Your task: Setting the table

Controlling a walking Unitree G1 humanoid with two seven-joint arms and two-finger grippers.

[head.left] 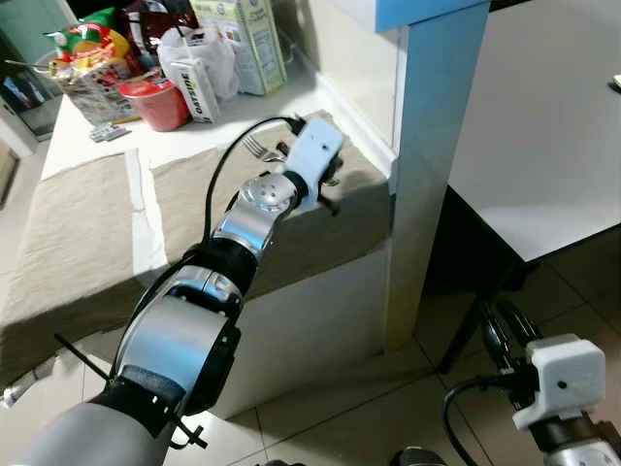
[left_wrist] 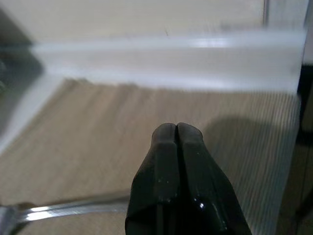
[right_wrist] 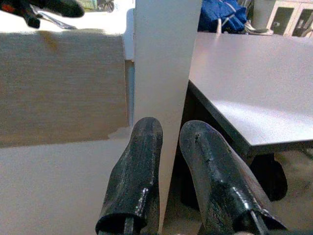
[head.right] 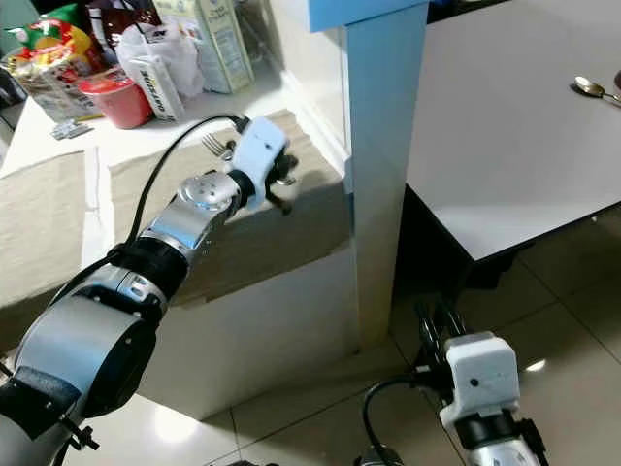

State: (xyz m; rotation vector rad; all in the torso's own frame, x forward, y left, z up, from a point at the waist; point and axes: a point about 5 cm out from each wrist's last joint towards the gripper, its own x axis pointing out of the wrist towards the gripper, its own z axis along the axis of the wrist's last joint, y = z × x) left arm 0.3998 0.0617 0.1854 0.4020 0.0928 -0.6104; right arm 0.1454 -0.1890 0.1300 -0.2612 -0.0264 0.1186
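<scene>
The fork (head.left: 254, 148) lies flat on the beige cloth (head.left: 194, 194) that covers the near end of the counter-like desk (head.left: 107, 146), just beside the blue-edged pillar (head.left: 432, 146) on its counter side. The tines point away from the robot toward the groceries (head.left: 146, 58) at the back of the desk, so its long axis runs roughly across the line of the outstretched left arm.

The left hand (left_wrist: 176, 134) hovers low over that cloth, close to the pillar, and the fork sits at its side away from the pillar. In the left wrist view the silver handle (left_wrist: 73, 208) passes just beside the base of the black fingers (left_wrist: 164, 166). Whether metal touches a finger there is hard to tell, since the near edge is blurred. The fingers are pressed tip to tip with nothing between them, so the hand is clenched and empty. Judging from this, it must spread and shift sideways toward the handle before it can take the fork.

The right hand (right_wrist: 168, 147) hangs low on the far side of the pillar, by the white table (head.right: 524, 126), fingers slightly parted around nothing. A spoon (head.right: 592, 89) already lies on that table. The left arm is clearly the nearer one.
</scene>
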